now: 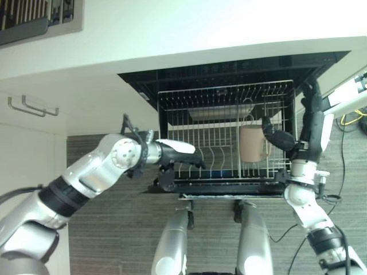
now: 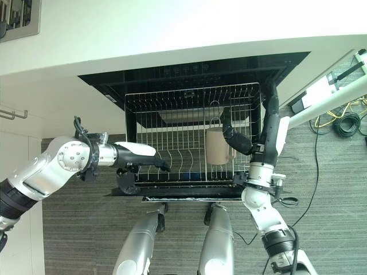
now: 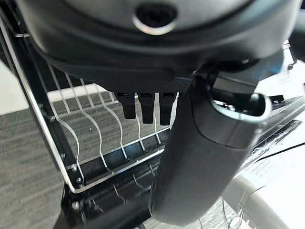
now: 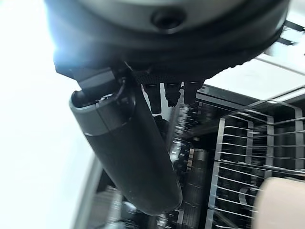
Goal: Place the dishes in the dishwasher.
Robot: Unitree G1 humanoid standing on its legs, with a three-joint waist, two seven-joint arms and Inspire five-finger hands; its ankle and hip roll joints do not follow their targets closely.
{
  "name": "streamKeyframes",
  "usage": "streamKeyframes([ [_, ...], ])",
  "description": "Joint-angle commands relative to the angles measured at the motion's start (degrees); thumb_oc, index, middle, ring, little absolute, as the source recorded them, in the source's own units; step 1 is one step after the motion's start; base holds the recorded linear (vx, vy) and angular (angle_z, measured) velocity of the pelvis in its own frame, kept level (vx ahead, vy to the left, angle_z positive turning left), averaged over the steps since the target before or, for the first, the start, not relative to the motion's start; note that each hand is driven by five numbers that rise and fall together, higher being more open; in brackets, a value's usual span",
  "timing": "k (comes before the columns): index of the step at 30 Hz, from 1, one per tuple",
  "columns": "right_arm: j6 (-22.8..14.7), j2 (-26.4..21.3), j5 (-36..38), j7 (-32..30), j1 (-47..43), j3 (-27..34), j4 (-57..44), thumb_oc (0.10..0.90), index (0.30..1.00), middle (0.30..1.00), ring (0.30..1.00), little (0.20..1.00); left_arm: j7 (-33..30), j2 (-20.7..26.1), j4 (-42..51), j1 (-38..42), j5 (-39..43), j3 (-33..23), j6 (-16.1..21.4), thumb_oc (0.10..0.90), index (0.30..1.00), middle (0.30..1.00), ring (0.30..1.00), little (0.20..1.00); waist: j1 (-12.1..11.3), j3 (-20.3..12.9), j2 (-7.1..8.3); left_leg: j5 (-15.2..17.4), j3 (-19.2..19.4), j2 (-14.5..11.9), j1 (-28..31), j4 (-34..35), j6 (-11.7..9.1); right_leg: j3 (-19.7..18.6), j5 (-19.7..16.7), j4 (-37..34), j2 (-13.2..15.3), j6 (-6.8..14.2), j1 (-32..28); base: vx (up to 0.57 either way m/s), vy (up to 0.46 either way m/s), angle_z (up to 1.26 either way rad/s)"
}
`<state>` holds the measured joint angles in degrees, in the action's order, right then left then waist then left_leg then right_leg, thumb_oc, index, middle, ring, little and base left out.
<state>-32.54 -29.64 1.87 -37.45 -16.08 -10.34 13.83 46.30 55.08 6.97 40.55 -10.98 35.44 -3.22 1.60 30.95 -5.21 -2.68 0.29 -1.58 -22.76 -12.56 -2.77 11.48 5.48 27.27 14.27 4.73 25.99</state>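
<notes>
I see a mug in the rack, my right hand beside it with fingers straight, my left hand relaxed at the rack's front.

Rack: thin bright metal wire, shiny, catching light along its tines, set in a dark glossy dishwasher frame; mug standing in it looks matt, smooth, beige, like unglazed-looking ceramic. Worktop above is smooth and white with a soft sheen; cupboard handles brushed metal; floor grey, ribbed and matt, like woven carpet. Left hand smooth dark plastic with a glossy white cover on its back; right hand matt black plastic.
</notes>
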Motion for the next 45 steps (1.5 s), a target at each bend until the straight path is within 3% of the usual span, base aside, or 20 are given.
streamKeyframes([
  [1, -8.58, -2.46, -0.23, -0.32, -2.95, 4.51, -8.24, 0.8, 0.9, 0.9, 0.9, 0.9, -4.0, -0.51, 2.86, 1.16, -2.85, -6.73, 4.06, 0.8, 0.9, 0.9, 0.9, 0.9, 1.51, -1.16, 0.5, 10.4, 6.82, -2.3, 3.89, -4.62, 1.07, -2.68, -2.4, -10.08, -2.25, 4.48, -6.33, 0.0, 0.0, 0.0],
  [7, -12.09, -2.48, 4.24, 4.45, 0.49, 6.51, -12.85, 0.8, 0.9, 0.9, 0.9, 0.9, -13.26, -3.18, 0.04, -11.12, -4.56, -13.15, 5.46, 0.8, 0.9, 0.9, 0.9, 0.9, 1.53, -3.27, 0.62, 11.19, 7.29, -2.84, 9.24, -4.62, 0.8, -1.23, -0.57, -10.08, -2.7, 3.3, -11.34, 0.01, 0.003, -0.04],
  [11, -14.43, -2.55, 7.16, 7.44, 2.92, 8.26, -15.53, 0.8, 0.9, 0.9, 0.9, 0.9, -24.1, -6.63, -0.22, -21.27, -2.53, -18.93, 4.7, 0.8, 0.9, 0.9, 0.9, 0.9, 0.41, -7.1, -0.07, 12.11, 7.04, -2.97, 13.36, -4.62, 0.65, 0.28, 1.67, -10.08, -3.01, 2.56, -15.76, 0.07, -0.03, -0.01],
  [15, -13.78, -2.01, 11.08, 11.51, 6.39, 10.78, -17.18, 0.8, 0.9, 0.9, 0.9, 0.9, -34.38, -10.55, 1.01, -31.59, 2.13, -26.12, 5.26, 0.8, 0.9, 0.9, 0.9, 0.9, -0.65, -10.29, -0.61, 12.21, 7.68, -2.12, 18.1, -4.62, 0.77, 1.12, 3.02, -10.08, -2.94, 1.52, -19.26, 0.12, -0.011, 0.08],
  [17, -14.14, -1.17, 9.85, 12.99, 10.56, 15.64, -16.96, 0.8, 0.9, 0.9, 0.9, 0.9, -39.53, -15.05, 0.94, -43.92, 10.09, -36.5, 11.29, 0.8, 0.9, 0.9, 0.9, 0.9, -3.87, -10.79, 1.97, 7.42, 3.12, 1.44, 20.69, -9.09, 0.66, -1.45, 2.4, -10.08, -1.54, 0.17, -22.57, 0.19, 0.091, 0.1],
  [19, -13.82, -1.01, 9.43, 12.41, 10.52, 16.35, -16.49, 0.8, 0.9, 0.9, 0.9, 0.9, -40.17, -16.44, 0.43, -46.9, 11.7, -39.27, 12.16, 0.8, 0.9, 0.9, 0.9, 0.9, -4.54, -11.34, 2.17, 6.7, 1.86, 1.14, 20.03, -9.03, 0.86, -2.5, 2.08, -10.08, -1.51, 0.18, -22.5, 0.0, 0.361, 0.01],
  [20, -12.52, -1.01, 9.01, 9.6, 10.18, 17.88, -15.67, 0.8, 0.9, 0.9, 0.9, 0.9, -42.81, -18.09, -1.82, -50.32, 13.84, -42.12, 12.28, 0.8, 0.9, 0.9, 0.9, 0.9, -4.54, -12.82, 1.07, 6.25, 2.06, -2.31, 21.56, -4.62, 0.35, -2.87, 2.37, -10.08, -1.36, 1.04, -22.91, -0.01, 0.672, 0.04],
  [22, -11.0, -1.73, 10.45, 7.65, 10.2, 19.06, -15.38, 0.8, 0.9, 0.9, 0.9, 0.9, -44.56, -18.65, -4.25, -51.69, 15.53, -43.34, 12.78, 0.8, 0.9, 0.9, 0.9, 0.9, -3.93, -13.93, 0.07, 8.47, 0.74, -4.75, 21.79, -4.62, -0.37, -3.82, 2.81, -10.08, -0.9, 1.81, -23.2, -0.01, 0.666, 0.1],
  [23, -10.18, -1.88, 11.12, 6.22, 10.26, 19.88, -15.03, 0.8, 0.9, 0.9, 0.9, 0.9, -45.44, -18.49, -5.81, -51.97, 16.08, -43.9, 12.67, 0.8, 0.9, 0.9, 0.9, 0.9, -3.57, -14.59, -0.19, 11.37, 0.32, -4.66, 22.11, -4.62, -0.15, -4.54, 2.83, -10.08, -0.11, 2.58, -23.26, -0.01, 0.422, 0.02],
  [27, -8.16, 0.39, 15.42, 2.08, 12.97, 24.32, -13.98, 0.8, 0.9, 0.9, 0.9, 0.9, -44.83, -18.17, -10.03, -51.71, 18.21, -45.45, 11.81, 0.8, 0.9, 0.9, 0.9, 0.9, -2.64, -16.34, 0.08, 15.03, 1.81, -3.18, 22.58, -4.62, 0.92, -5.01, 1.4, -10.08, 3.19, 5.41, -23.2, -0.04, 0.408, -0.07],
  [30, -7.84, 4.73, 18.96, 4.58, 15.63, 27.58, -14.27, 0.8, 0.9, 0.9, 0.9, 0.9, -42.95, -17.85, -12.53, -52.05, 19.6, -46.49, 10.37, 0.8, 0.9, 0.9, 0.9, 0.9, -3.02, -16.91, 0.78, 16.55, 1.97, -0.92, 22.96, -4.62, 3.11, -4.02, -3.29, -10.08, 5.83, 6.52, -21.96, -0.05, 0.249, -0.03],
  [31, -7.43, 6.14, 19.71, 5.81, 15.72, 27.81, -14.47, 0.8, 0.9, 0.9, 0.9, 0.9, -42.39, -18.06, -13.13, -52.86, 19.96, -47.09, 9.33, 0.8, 0.9, 0.9, 0.9, 0.9, -3.69, -17.03, 0.95, 17.18, 3.08, -0.44, 23.18, -4.62, 3.85, -1.63, -6.01, -10.08, 6.74, 6.78, -21.3, -0.13, 0.282, -0.44],
  [32, -6.92, 7.44, 19.09, 6.64, 15.25, 27.32, -14.46, 0.8, 0.9, 0.9, 0.9, 0.9, -42.52, -18.32, -14.74, -53.74, 20.16, -47.33, 8.33, 0.8, 0.9, 0.9, 0.9, 0.9, -4.42, -17.35, 0.9, 17.82, 4.7, -0.2, 23.25, -4.62, 4.91, 1.32, -8.42, -10.08, 6.25, 7.06, -21.03, -0.21, 0.463, -0.67],
  [33, -6.16, 8.0, 18.92, 4.09, 14.88, 24.92, -13.55, 0.8, 0.9, 0.9, 0.9, 0.9, -42.0, -20.2, -20.35, -53.57, 22.71, -45.21, 9.11, 0.8, 0.9, 0.9, 0.9, 0.9, -4.17, -17.89, -0.35, 17.39, 6.17, -0.59, 22.47, -4.62, 6.33, 3.44, -5.79, -10.08, -0.56, 5.52, -22.83, -0.19, 0.452, -0.98],
  [34, -7.0, 7.76, 21.53, 3.84, 14.69, 24.13, -11.51, 0.8, 0.9, 0.9, 0.9, 0.9, -41.85, -21.44, -23.68, -53.19, 24.68, -42.8, 8.61, 0.8, 0.9, 0.9, 0.9, 0.9, -3.95, -18.02, -0.24, 17.74, 6.54, 0.09, 22.3, -4.62, 7.37, 4.21, -3.26, -9.76, -5.03, 3.98, -24.25, -0.16, 0.361, -0.57],
  [36, -9.84, 5.57, 25.49, 5.15, 14.29, 24.85, -8.64, 0.8, 0.9, 0.9, 0.9, 0.9, -40.67, -26.2, -35.0, -51.39, 28.15, -35.85, 8.77, 0.8, 0.9, 0.9, 0.9, 0.9, -2.47, -17.98, 1.44, 17.29, 5.22, 3.37, 21.25, -4.62, 8.24, 0.98, -0.37, -10.08, -13.0, 0.62, -24.93, -0.03, 0.05, -0.19],
  [39, -6.45, 2.7, 30.07, 13.52, 12.54, 24.9, -8.67, 0.8, 0.9, 0.9, 0.9, 0.9, -38.96, -33.64, -50.79, -49.22, 28.78, -31.68, 8.51, 0.8, 0.9, 0.9, 0.9, 0.9, -1.26, -18.25, 3.39, 16.55, 5.65, 5.23, 22.93, -4.62, 7.59, -1.59, 4.64, -10.08, -13.24, -1.58, -24.11, 0.1, -0.095, -0.61],
  [40, -5.01, 2.1, 30.64, 17.27, 12.23, 23.98, -9.7, 0.8, 0.9, 0.9, 0.9, 0.9, -38.77, -36.8, -55.29, -48.93, 27.84, -30.9, 7.84, 0.8, 0.9, 0.9, 0.9, 0.9, -1.24, -17.49, 5.09, 15.33, 6.48, 6.23, 24.58, -4.62, 6.84, -2.86, 4.91, -10.08, -12.32, -2.43, -24.52, 0.19, -0.074, -0.8],
  [41, -4.63, 2.02, 30.29, 19.53, 11.91, 22.49, -11.2, 0.8, 0.9, 0.9, 0.9, 0.9, -40.12, -39.11, -59.31, -48.67, 28.63, -30.31, 7.11, 0.8, 0.9, 0.9, 0.9, 0.9, -2.15, -16.11, 6.18, 11.45, 5.06, 6.15, 23.91, -5.12, 5.2, -3.76, 4.59, -10.08, -11.85, -3.1, -25.16, 0.18, -0.04, -0.23],
  [45, -2.41, 2.45, 26.57, 22.18, 10.6, 18.93, -15.34, 0.8, 0.9, 0.9, 0.9, 0.9, -43.95, -42.29, -65.28, -48.24, 32.14, -34.3, 5.2, 0.8, 0.9, 0.9, 0.9, 0.9, -2.92, -15.03, 6.15, 7.3, 3.41, 2.08, 19.84, -4.62, 3.05, -5.45, 5.33, -10.08, -12.3, -3.03, -26.93, 0.18, 0.143, -0.34],
])
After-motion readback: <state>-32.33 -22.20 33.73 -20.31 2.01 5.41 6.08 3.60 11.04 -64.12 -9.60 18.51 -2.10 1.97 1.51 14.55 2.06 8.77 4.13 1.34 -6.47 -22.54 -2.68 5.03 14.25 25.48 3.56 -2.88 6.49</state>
